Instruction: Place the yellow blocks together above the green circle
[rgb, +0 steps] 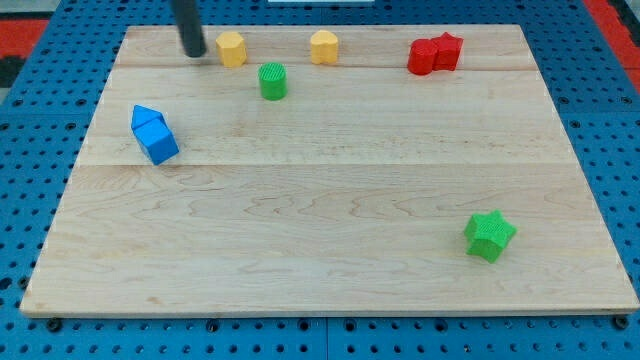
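Two yellow blocks sit near the board's top edge: one (231, 48) at upper left, hexagon-like, and one (323, 47) to its right, rounded at the top. The green circle (272, 81), a short cylinder, stands just below and between them. My tip (193, 52) is at the upper left, close to the left side of the left yellow block, with a small gap between them. The rod comes down from the view's top.
Two red blocks (434, 54) touch each other at the upper right. Two blue blocks (153, 134) touch at the left. A green star (489, 236) sits at the lower right. The wooden board (330, 250) lies on a blue pegboard surface.
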